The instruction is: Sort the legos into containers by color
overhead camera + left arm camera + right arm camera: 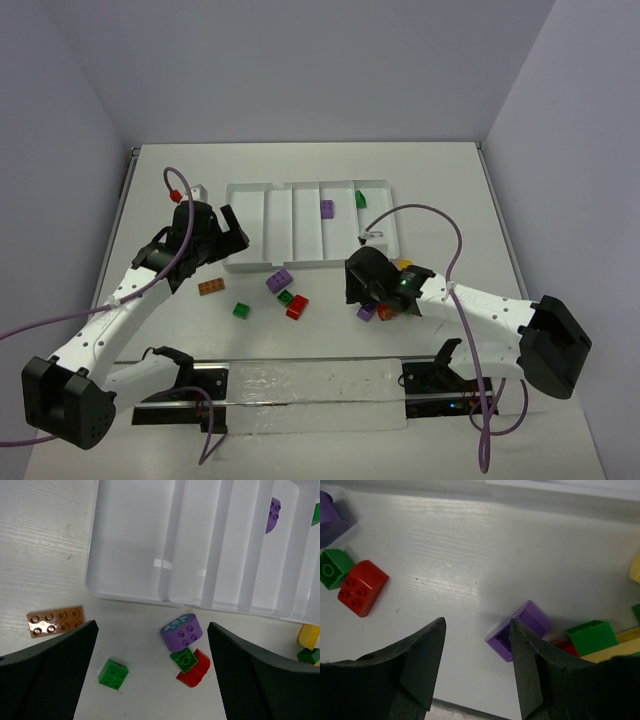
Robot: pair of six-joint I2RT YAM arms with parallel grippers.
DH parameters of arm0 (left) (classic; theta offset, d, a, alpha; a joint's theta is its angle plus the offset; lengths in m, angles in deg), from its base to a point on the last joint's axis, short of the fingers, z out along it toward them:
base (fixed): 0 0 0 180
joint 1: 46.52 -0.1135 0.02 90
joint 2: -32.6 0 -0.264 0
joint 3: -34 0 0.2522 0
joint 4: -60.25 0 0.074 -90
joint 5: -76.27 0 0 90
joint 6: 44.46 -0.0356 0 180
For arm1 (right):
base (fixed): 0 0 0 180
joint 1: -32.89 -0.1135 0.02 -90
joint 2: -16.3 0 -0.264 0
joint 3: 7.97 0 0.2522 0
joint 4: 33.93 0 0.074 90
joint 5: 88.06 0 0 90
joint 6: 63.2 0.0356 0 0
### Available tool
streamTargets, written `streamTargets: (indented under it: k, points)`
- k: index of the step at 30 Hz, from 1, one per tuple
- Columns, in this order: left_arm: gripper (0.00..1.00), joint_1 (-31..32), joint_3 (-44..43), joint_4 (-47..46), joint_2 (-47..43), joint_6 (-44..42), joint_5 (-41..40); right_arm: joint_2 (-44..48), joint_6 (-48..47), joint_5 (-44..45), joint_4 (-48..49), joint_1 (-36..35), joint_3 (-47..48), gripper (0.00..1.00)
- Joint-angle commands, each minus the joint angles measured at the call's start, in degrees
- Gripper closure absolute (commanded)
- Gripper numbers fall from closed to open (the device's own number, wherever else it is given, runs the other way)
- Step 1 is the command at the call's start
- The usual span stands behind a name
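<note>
The right jaws stand parted, gripping nothing; a purple brick (519,630) lies on the surface at one jaw's tip. The left jaws gape wide and empty, with a green brick (113,674) nearest between them, a round purple brick (181,631) beyond, and the white tray (130,540) farthest.

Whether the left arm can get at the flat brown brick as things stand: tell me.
Probably yes. The left gripper hangs open, and the flat brown brick lies alone on the table just outside one finger, clear of the tray and the green brick, nothing on top.
</note>
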Motion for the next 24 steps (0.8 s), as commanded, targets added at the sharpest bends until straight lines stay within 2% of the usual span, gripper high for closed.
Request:
streamTargets:
  k: [1, 10, 15, 19, 20, 24]
  points:
    - [0.01, 0.2, -0.2, -2.3, -1.1, 0.8, 0.6, -0.8, 3.8, -0.4, 1.1, -0.6, -2.4, 0.38]
    - [0.01, 0.2, 0.2, -3.3, -1.5, 1.2, 0.9, -0.1, 8.4, 3.1, -1.6, -0.6, -5.3, 0.37]
    - [0.01, 0.1, 0.1, -3.0, -0.9, 1.1, 1.1, -2.9, 9.0, 4.8, -4.0, -0.6, -4.8, 0.37]
    - [0.01, 0.1, 0.5, -3.0, -1.4, 1.1, 1.0, -3.6, 9.1, 4.3, -4.0, -0.6, -4.5, 0.28]
    - [0.01, 0.1, 0.5, -2.9, -1.7, 1.1, 0.9, -3.3, 9.3, 4.3, -4.0, -0.6, -4.4, 0.21]
    - [0.01, 0.1, 0.9, -3.1, -1.6, 1.1, 1.0, -1.8, 8.6, 4.3, -3.4, -0.9, -4.4, 0.19]
